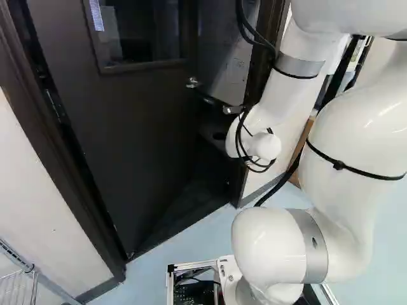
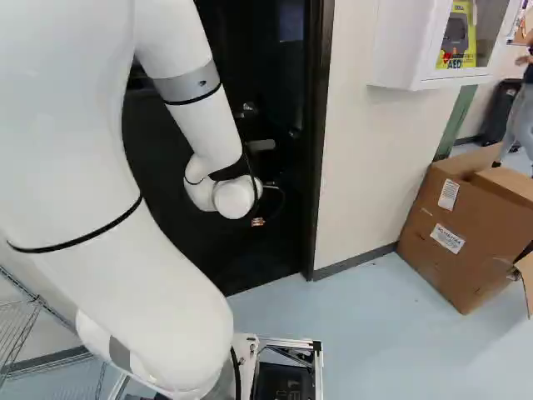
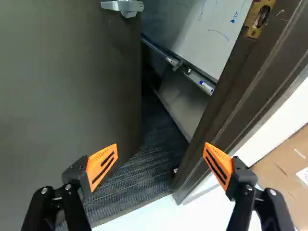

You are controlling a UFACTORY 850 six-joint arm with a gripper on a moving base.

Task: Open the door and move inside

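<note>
Though ajar, door (image 1: 140, 140) near labelled box (image 2: 479, 237)

Dark door (image 1: 146, 140) set ajar, angled inward; window (image 1: 141, 32) framed in upper part; metal handle (image 3: 126, 6) mounted near free edge, parted from jamb (image 3: 233, 98).

- One door (image 1: 127, 140) is showing, with one window (image 1: 140, 38) and one handle (image 3: 126, 6).
- One door frame (image 2: 323, 100) is bearing one brass plate (image 3: 252, 24).
- One arm (image 2: 196, 117) is showing.
- Two fingers are carrying two orange pads (image 3: 102, 166).
- One whiteboard (image 3: 207, 38) is showing.
- At least one marker (image 3: 207, 86) is lying there; the small items beside it are too unclear for counting.
- One wall cabinet (image 2: 400, 50) is hanging.
- At least one cardboard box (image 2: 466, 225) is standing, its side displaying two white labels (image 2: 448, 238).
- At least one wire rack (image 1: 16, 257) is showing.
</note>
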